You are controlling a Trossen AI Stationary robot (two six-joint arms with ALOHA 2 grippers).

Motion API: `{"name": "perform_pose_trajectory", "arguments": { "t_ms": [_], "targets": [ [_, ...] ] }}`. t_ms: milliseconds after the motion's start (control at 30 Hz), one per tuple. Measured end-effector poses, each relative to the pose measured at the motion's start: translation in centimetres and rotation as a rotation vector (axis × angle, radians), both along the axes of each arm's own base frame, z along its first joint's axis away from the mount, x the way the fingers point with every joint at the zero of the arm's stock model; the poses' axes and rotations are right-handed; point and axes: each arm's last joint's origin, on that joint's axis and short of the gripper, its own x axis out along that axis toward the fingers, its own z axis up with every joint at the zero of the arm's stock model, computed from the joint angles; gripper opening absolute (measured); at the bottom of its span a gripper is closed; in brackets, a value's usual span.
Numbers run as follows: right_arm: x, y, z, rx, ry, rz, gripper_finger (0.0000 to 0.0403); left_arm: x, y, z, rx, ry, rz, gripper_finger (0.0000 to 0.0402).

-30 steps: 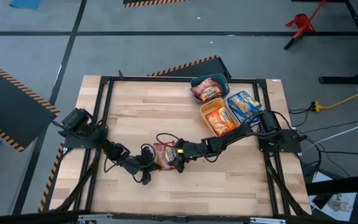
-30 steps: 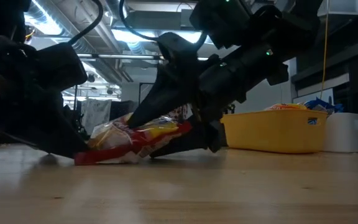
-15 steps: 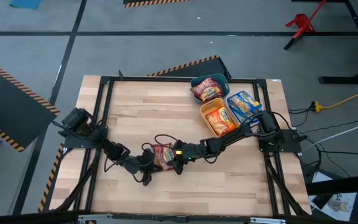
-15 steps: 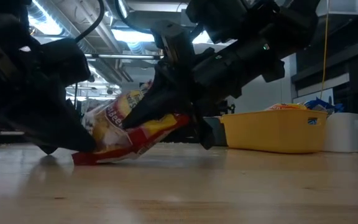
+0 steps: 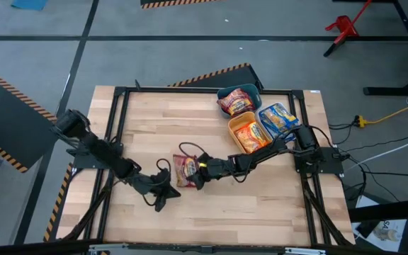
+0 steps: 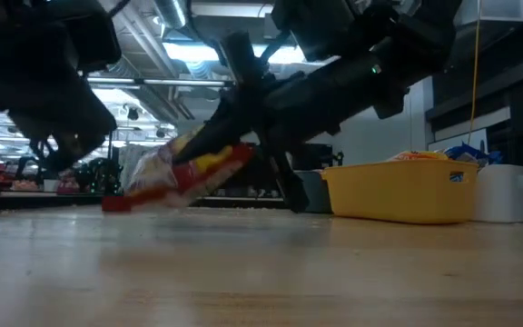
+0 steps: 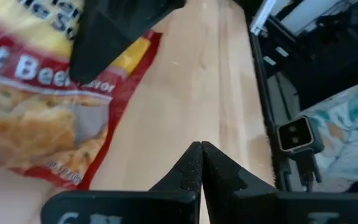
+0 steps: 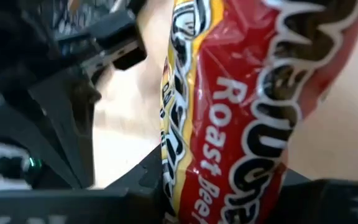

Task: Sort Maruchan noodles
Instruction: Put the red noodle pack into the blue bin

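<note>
A dark red noodle packet (image 5: pixel 184 170) is tipped up near the table's middle, seen from the side in the low view (image 6: pixel 166 168). My right gripper (image 5: pixel 196 170) reaches in from the table's right and is shut on it. My left gripper (image 5: pixel 163 194) hovers just near-left of the packet with its fingers shut (image 7: pixel 201 158), touching nothing. Other packets lie in three bins at the far right: red in the teal bin (image 5: pixel 238 100), orange in the yellow bin (image 5: pixel 250 134), blue-and-yellow in the white bin (image 5: pixel 278 117). My right gripper pinches the red packet's right-hand end (image 8: pixel 225 155) between its two fingers (image 8: pixel 143 182), coming from the table's right at a low slant. The packet stands on edge in the hold and tilts down toward the left. Its lower end (image 6: pixel 116 202) is close to the table; whether it touches, I cannot tell.
The yellow bin (image 6: pixel 398 189) and white bin (image 6: pixel 511 193) stand to the right behind the right arm. A black frame runs around the wooden table (image 5: pixel 190 127). Bare wood lies toward the far left and along the near edge.
My left gripper has drawn back from the packet's left end, up and toward the table's near-left. My right gripper has raised and tipped the packet, so it stands more on edge, with its left end the lowest part.
</note>
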Motion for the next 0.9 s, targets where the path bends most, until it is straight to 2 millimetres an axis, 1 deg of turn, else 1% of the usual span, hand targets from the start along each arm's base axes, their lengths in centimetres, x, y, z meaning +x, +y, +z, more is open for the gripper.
{"name": "perform_pose_trajectory", "arguments": {
  "t_ms": [100, 167, 333, 467, 600, 733, 833, 900],
  "targets": [
    [0.1, -1.0, 1.0, 0.025, -0.019, -0.071, 0.0114, -0.6, 0.5, 1.3, 0.038, -0.003, 0.019, 0.0],
    [0.2, -2.0, 1.9, 0.023, -0.045, -0.117, 0.0114, -1.1, 1.0, 2.3, 0.068, -0.016, 0.039, 0.0],
    [0.2, -5.7, 5.0, 0.026, -0.125, -0.23, 0.0115, -2.2, 2.1, 4.6, 0.145, -0.068, 0.1, 0.0],
    [-0.2, -9.1, 7.8, 0.023, -0.195, -0.329, 0.0115, -2.9, 2.7, 5.8, 0.192, -0.113, 0.145, 0.0],
    [-1.5, -12.4, 10.7, -0.012, -0.244, -0.509, 0.0115, -3.2, 3.0, 6.3, 0.215, -0.125, 0.179, 0.0],
    [-3.4, -14.8, 13.0, -0.058, -0.224, -0.719, 0.0115, -3.2, 3.1, 6.4, 0.21, -0.129, 0.181, 0.0],
    [-5.1, -16.0, 13.9, -0.071, -0.162, -0.867, 0.0115, -3.2, 3.0, 6.4, 0.209, -0.129, 0.179, 0.0],
    [-6.2, -16.6, 14.0, -0.071, -0.091, -0.946, 0.0115, -3.2, 3.0, 6.4, 0.209, -0.129, 0.179, 0.0]
  ]
}}
